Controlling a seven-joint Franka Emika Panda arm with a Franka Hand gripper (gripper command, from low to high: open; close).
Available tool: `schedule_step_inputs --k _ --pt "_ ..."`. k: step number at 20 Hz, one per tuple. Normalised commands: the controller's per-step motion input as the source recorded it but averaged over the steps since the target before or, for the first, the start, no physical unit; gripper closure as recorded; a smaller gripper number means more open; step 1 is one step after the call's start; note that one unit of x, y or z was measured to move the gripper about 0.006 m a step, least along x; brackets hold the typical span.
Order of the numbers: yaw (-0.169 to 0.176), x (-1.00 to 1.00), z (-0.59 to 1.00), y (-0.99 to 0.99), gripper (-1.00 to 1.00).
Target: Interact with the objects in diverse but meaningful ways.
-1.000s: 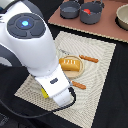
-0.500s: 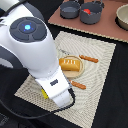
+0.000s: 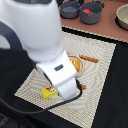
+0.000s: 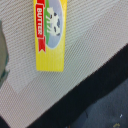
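A yellow block (image 3: pixel 48 91) with a red label lies on the beige woven mat (image 3: pixel 100 90), right beside the arm's white hand. In the wrist view the same yellow block (image 4: pixel 50 35) shows at the top of the frame, with a red "BUTTER" ribbon and a cow picture. My gripper (image 3: pixel 67 87) hangs low over the mat next to the block, and its fingers are hidden under the hand. An orange-brown bread loaf (image 3: pixel 76 64) sits mid-mat, half covered by the arm. A red tomato (image 3: pixel 87 11) rests in a dark pot (image 3: pixel 93 17) at the back.
A thin orange stick (image 3: pixel 90 59) lies on the mat beyond the loaf. A second dark pot (image 3: pixel 70 8) and a pale bowl (image 3: pixel 123 16) stand on the brown surface behind. Black tabletop (image 4: pixel 95 110) surrounds the mat. A black cable (image 3: pixel 30 111) trails from the arm.
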Motion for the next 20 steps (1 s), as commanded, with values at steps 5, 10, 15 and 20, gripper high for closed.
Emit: schedule_step_inputs --k 5,10,15,20 --pt "-0.006 0.01 0.77 0.27 -1.00" --pt "-0.055 0.03 0.32 0.41 -1.00" --pt "-0.225 -0.06 0.00 0.36 -1.00" --pt "-0.258 0.00 0.00 0.42 -1.00"
